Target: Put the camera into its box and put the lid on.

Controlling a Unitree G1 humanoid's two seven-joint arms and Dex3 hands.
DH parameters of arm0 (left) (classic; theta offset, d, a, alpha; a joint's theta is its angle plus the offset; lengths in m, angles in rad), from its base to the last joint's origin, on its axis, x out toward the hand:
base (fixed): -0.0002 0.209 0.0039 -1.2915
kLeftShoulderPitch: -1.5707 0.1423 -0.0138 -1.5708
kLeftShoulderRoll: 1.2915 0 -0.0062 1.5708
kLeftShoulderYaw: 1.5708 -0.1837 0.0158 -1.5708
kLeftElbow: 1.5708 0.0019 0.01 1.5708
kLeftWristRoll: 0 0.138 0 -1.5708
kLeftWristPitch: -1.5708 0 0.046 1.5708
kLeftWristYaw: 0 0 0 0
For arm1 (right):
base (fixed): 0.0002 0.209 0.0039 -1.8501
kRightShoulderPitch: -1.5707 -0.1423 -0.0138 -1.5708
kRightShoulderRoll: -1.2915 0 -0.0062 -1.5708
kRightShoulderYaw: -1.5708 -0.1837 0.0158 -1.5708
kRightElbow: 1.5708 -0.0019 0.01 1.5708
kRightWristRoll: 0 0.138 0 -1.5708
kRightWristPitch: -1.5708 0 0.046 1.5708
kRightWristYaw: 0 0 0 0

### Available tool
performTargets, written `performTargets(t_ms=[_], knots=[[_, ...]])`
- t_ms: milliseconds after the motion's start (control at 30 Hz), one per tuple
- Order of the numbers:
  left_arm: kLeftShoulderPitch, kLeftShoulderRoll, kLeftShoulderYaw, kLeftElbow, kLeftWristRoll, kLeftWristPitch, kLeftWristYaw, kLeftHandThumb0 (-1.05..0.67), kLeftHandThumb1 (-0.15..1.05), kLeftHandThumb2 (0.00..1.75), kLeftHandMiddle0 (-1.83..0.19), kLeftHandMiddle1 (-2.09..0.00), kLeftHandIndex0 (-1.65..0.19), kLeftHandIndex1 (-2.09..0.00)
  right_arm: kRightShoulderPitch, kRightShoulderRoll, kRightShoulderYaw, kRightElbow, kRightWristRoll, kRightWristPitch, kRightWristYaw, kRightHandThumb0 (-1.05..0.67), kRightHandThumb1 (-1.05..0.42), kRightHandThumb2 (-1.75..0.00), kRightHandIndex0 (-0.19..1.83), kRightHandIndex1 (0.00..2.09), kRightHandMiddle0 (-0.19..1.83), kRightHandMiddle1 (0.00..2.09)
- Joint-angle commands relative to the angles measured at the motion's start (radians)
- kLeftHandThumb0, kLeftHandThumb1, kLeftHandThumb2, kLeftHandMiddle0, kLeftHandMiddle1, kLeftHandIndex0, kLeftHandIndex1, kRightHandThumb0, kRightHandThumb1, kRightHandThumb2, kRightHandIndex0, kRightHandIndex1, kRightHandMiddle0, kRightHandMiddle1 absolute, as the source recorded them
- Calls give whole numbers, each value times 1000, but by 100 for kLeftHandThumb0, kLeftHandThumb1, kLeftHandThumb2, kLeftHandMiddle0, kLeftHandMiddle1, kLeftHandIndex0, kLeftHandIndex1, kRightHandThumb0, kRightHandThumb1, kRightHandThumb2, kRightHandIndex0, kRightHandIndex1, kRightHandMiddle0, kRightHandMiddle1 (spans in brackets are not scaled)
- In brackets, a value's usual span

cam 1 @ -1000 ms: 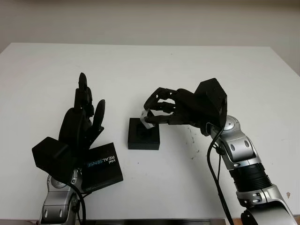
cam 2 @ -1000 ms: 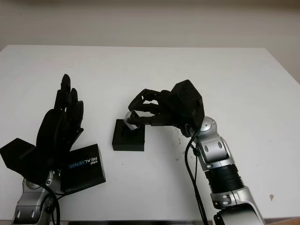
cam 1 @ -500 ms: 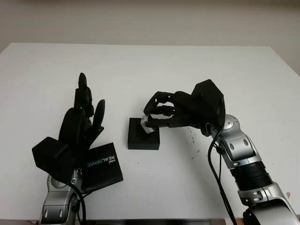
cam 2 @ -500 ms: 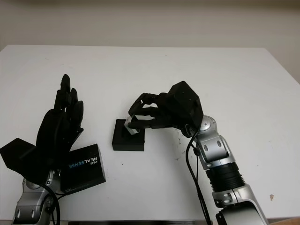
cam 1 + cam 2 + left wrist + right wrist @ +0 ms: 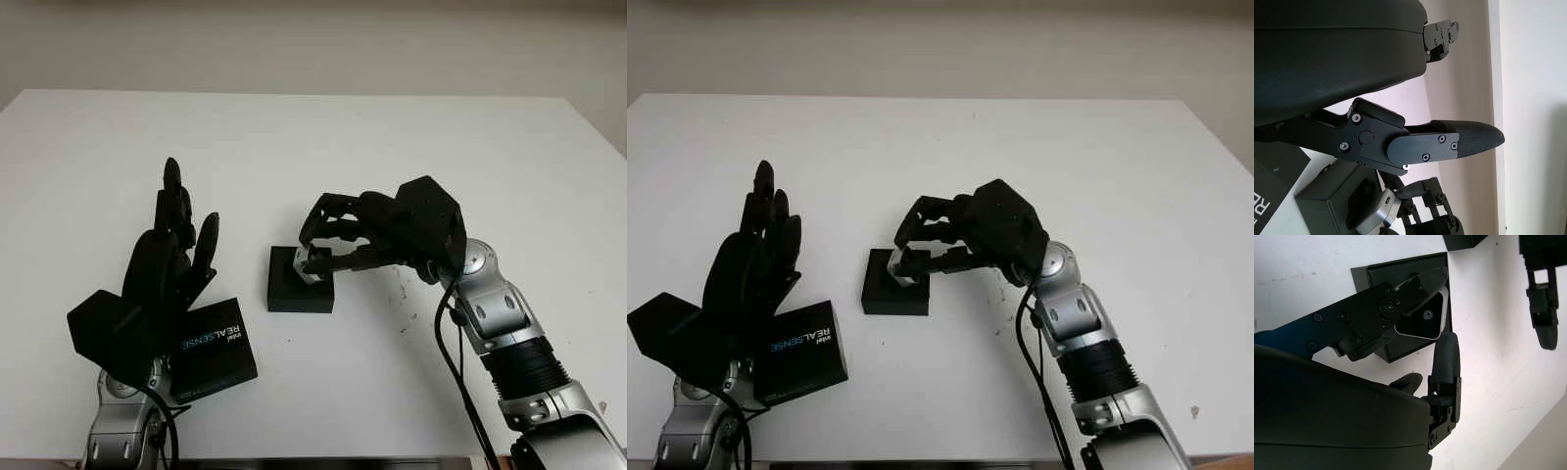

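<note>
A small black open box (image 5: 294,286) sits at the table's middle. My right hand (image 5: 310,250) reaches over it from the right and is shut on the silver camera (image 5: 315,267). In the right wrist view the camera (image 5: 1422,320) hangs tilted over the box's recess (image 5: 1371,276), pinched between the fingers (image 5: 1445,357). Whether it touches the box's floor I cannot tell. The black lid (image 5: 211,348), printed REALSENSE, lies flat at the front left. My left hand (image 5: 176,240) is open and raised just above the lid's far-left side, holding nothing.
The white table (image 5: 313,147) stretches wide behind the box, with its far edge against a beige wall. A black cable (image 5: 453,362) runs along my right forearm. A few dark specks mark the table (image 5: 401,292) right of the box.
My right hand has sunk and turned a little to the left, bringing the camera down onto the box's opening. The left hand and the lid have stayed where they were.
</note>
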Motion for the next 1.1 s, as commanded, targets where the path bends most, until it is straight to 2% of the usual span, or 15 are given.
performTargets(t_ms=[0, 467, 633, 733, 767, 867, 967, 1067], knots=[[-1, -1, -3, -14, -1, 0, -2, -79, 105, 48, 19, -3, 19, 0, -11, -15, 4, 13, -6, -30, 6, -42, -91, -5, 27, 37, 37, 181], [2, -5, -6, -18, -1, -3, 2, -78, 105, 48, 19, -3, 19, 0, -10, -42, 27, 51, -59, -157, 36, -42, -91, -6, 28, 34, 37, 178], [5, -5, -9, -19, 0, -5, 2, -79, 105, 48, 19, -2, 19, 0, -1, -58, 54, 39, -112, -195, 34, -46, -93, -6, 29, 31, 35, 168], [8, -8, -10, -26, 3, 3, 8, -80, 105, 48, 19, -2, 19, 0, 19, -58, 61, 7, -126, -196, 28, -52, -93, -5, 25, 25, 24, 150], [8, -8, -11, -28, 4, 4, 9, -79, 105, 48, 19, -3, 19, 0, 28, -62, 65, -3, -133, -210, 27, -56, -92, -5, 21, 20, 15, 132], [11, -7, -13, -30, 7, 3, 11, -79, 105, 49, 19, -3, 19, 0, 45, -68, 70, -10, -144, -262, 20, -63, -93, -6, 14, 9, 12, 85], [13, -11, -16, -35, 6, 9, 14, -80, 105, 48, 19, -2, 19, 0, 53, -75, 72, -10, -159, -291, 18, -66, -94, -6, 9, 5, 9, 71], [14, -16, -17, -36, 2, 0, 13, -79, 105, 48, 19, -2, 19, 0, 58, -80, 73, -8, -162, -302, 23, -66, -94, -6, 6, 4, 8, 67]])
